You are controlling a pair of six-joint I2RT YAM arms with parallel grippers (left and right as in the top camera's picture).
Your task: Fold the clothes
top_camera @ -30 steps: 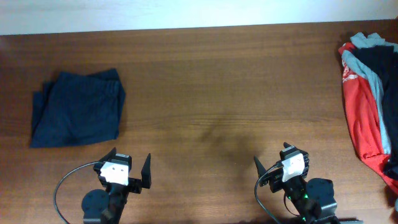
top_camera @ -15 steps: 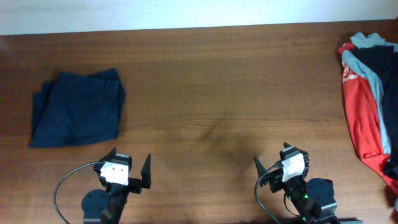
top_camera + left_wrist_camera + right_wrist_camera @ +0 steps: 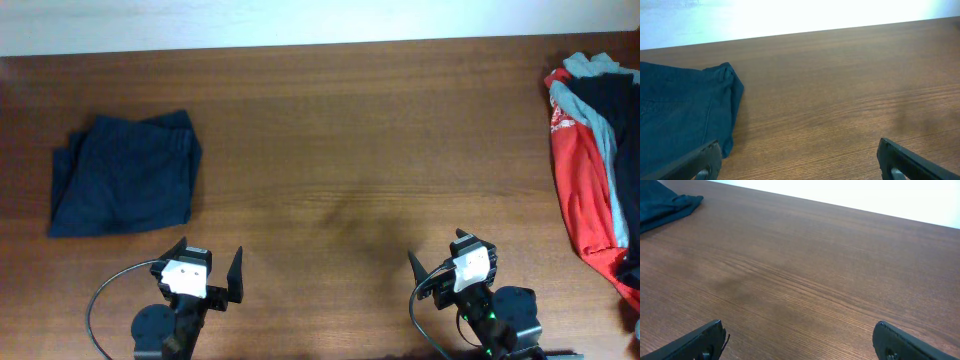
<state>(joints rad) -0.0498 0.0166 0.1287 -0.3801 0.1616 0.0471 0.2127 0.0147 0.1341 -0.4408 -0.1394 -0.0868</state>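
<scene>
Clothes (image 3: 125, 175) lie folded; left end effector (image 3: 210, 255) and right end effector (image 3: 453, 262) spread apart.

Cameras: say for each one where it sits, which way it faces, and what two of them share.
Overhead: fixed above the table, looking straight down; blue shorts left, clothes pile right, left gripper and right gripper at the bottom edge.
Left wrist: low on the left arm, facing the table's far edge; shorts at left, own fingertips in the bottom corners.
Right wrist: low on the right arm, facing across the wood; own fingertips in the bottom corners.
Shared: all three show the shorts.
</scene>
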